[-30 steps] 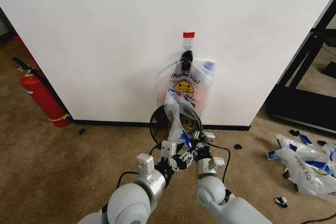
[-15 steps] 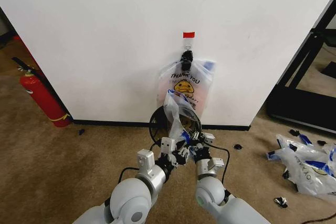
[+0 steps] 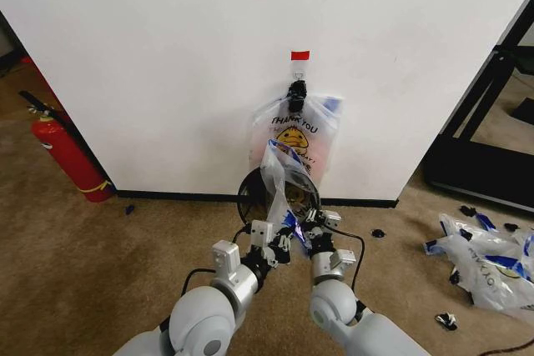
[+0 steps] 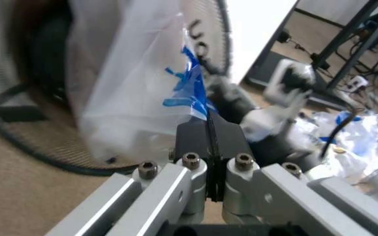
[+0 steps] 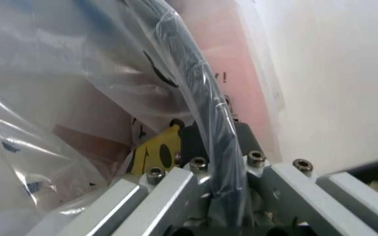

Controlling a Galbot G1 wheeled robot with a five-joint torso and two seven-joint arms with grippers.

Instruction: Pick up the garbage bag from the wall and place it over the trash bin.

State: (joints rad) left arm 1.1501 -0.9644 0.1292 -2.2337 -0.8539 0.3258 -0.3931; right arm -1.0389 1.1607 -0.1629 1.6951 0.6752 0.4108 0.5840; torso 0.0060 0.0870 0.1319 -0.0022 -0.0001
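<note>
Brown carpet (image 3: pixel 125 264) runs up to the white wall (image 3: pixel 167 64), and right at its foot both arms are busy. The left gripper (image 4: pixel 210 135), just in front of the trash bin (image 3: pixel 250 193), has its jaws pressed flat together on a blue-tinted edge of the garbage bag (image 3: pixel 279 177). The right gripper (image 5: pixel 212 169), close beside it at the bin's front, is clamped with bag film and the bin's black rim running between its jaws.

The bag stands up from the two grippers in front of the bin's mouth, bunched and narrow, not spread. So I'd say the pick is done: this bag is off the wall. Opening it and pulling it down around the rim is what remains.

Behind the bin, another bag (image 3: pixel 296 135) hangs from the black clip (image 3: pixel 297 89) under a red tape strip (image 3: pixel 299 55); it reads "THANK YOU" above a yellow smiley. More bags (image 3: pixel 484 260) lie on the carpet well right of the bin, a fire extinguisher (image 3: pixel 62 152) well left.
</note>
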